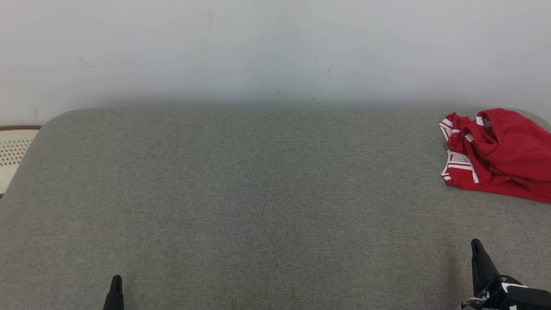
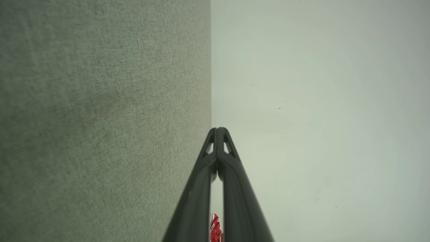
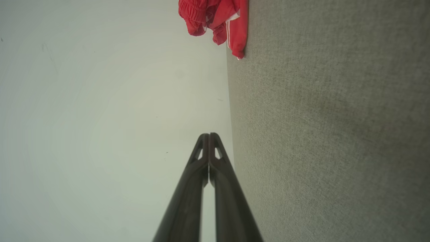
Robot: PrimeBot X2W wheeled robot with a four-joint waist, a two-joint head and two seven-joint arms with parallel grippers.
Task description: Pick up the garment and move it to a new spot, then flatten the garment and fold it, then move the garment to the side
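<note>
The garment (image 1: 499, 155) is red with white stripes and lies crumpled at the far right of the grey upholstered surface (image 1: 258, 193), running past the view's right edge. In the right wrist view the garment (image 3: 218, 20) sits at the top; a sliver of the garment (image 2: 215, 230) shows between the fingers in the left wrist view. My left gripper (image 1: 116, 280) is at the near left, shut and holding nothing, its tips (image 2: 217, 129) pressed together. Well short of the garment at the near right, my right gripper (image 1: 475, 243) is also shut and holds nothing, tips (image 3: 209, 135) touching.
A pale wall (image 1: 275, 47) rises behind the surface's far edge. A cream perforated object with a brown rim (image 1: 15, 150) stands beyond the surface's rounded far left corner. Bare grey fabric spans the middle and left.
</note>
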